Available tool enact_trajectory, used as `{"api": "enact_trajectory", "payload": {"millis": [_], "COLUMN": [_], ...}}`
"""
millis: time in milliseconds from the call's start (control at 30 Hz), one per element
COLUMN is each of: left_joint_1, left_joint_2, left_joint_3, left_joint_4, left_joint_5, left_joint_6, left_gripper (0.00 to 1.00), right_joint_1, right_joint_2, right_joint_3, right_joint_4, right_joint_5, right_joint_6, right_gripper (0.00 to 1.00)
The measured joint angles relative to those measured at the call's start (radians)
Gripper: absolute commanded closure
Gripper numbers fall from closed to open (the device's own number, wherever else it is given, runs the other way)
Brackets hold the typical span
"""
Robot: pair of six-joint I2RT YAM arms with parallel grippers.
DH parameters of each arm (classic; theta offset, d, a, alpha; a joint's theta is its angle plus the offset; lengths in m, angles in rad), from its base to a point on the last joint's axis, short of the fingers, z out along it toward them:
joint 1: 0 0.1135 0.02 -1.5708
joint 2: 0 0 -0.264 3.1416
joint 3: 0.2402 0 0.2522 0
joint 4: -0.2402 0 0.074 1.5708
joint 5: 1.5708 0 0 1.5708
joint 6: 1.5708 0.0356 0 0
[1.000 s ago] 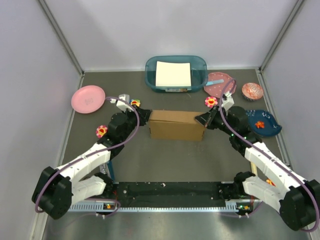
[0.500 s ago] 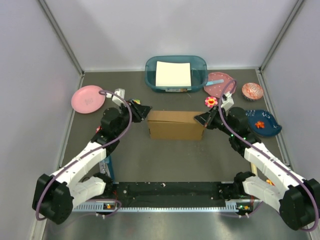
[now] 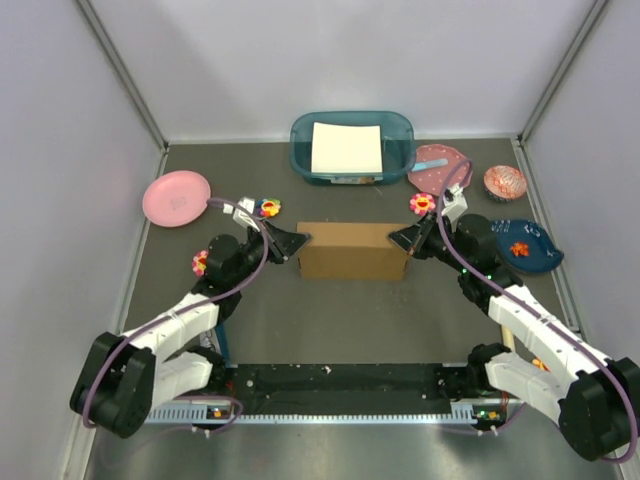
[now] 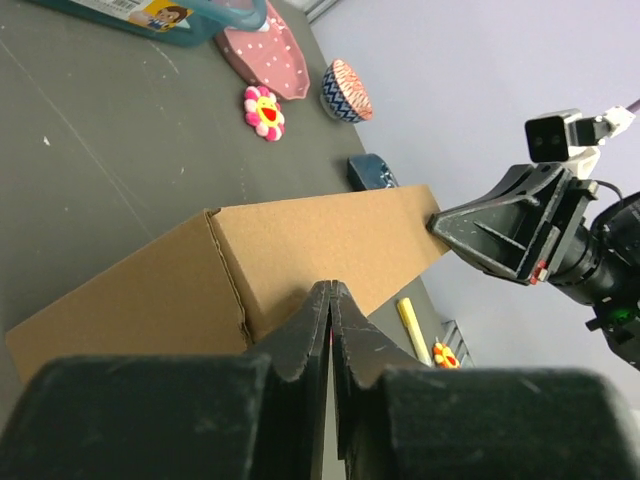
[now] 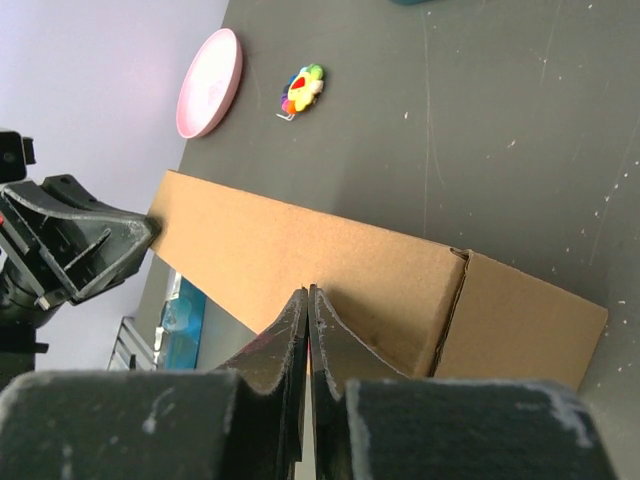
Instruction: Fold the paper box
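The paper box (image 3: 353,250) sits closed near the middle of the dark counter (image 3: 350,320). It is a plain brown block with its long side running from 9 to 3 o'clock.

The left arm (image 3: 185,320) reaches in from 7 o'clock. The left jaws are pressed together with nothing between them, and their tip touches the box's 9 o'clock end. In the left wrist view the two black fingers (image 4: 300,340) meet along a thin line right against the cardboard (image 4: 320,250).

The right arm (image 3: 520,310) comes in from 5 o'clock. The right jaws are likewise fully closed and empty, with their tip against the box's 3 o'clock end near the top edge. The right wrist view shows the closed fingers (image 5: 285,335) lying against the long brown face (image 5: 300,260).

- **12 o'clock of the box:** a teal bin (image 3: 352,147) stands at the back of the counter with a white sheet (image 3: 346,148) inside.
- **10 o'clock:** a plain pink plate (image 3: 176,197) lies well apart from the box, and a multicoloured flower toy (image 3: 268,208) lies nearer.
- **1 o'clock:** a pink flower toy (image 3: 422,203) lies close to the right wrist. A dotted pink plate (image 3: 438,168) is beyond it, and a patterned bowl (image 3: 504,181) lies farther toward 2 o'clock.
- **3 o'clock:** a dark blue plate (image 3: 525,247) sits behind the right arm.
- **8 o'clock:** another pink flower toy (image 3: 203,263) lies just beside the left arm.
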Motion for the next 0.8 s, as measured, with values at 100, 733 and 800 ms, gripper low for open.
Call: {"api": "enact_trajectory", "payload": {"millis": [100,733,800], "left_joint_1": [0.000,0.007,0.007], "left_joint_2": [0.004,-0.155,-0.137], "left_joint_3": [-0.040,0.231,0.231], "left_joint_4": [0.088,-0.139,-0.189], "left_joint_5": [-0.001,-0.057,-0.074], "left_joint_6": [-0.018,0.067,0.098], "left_gripper": [0.91,0.40,0.39], "right_joint_1": [0.000,0.000,0.000], "right_joint_2": [-0.001,-0.153,-0.164], "right_joint_3": [0.000,0.092,0.122], "right_joint_4": [-0.002,-0.251,-0.296], "right_joint_5": [-0.001,0.077,0.113], "right_joint_6": [0.000,-0.079,-0.105], "right_gripper": [1.00,0.50,0.49]}}
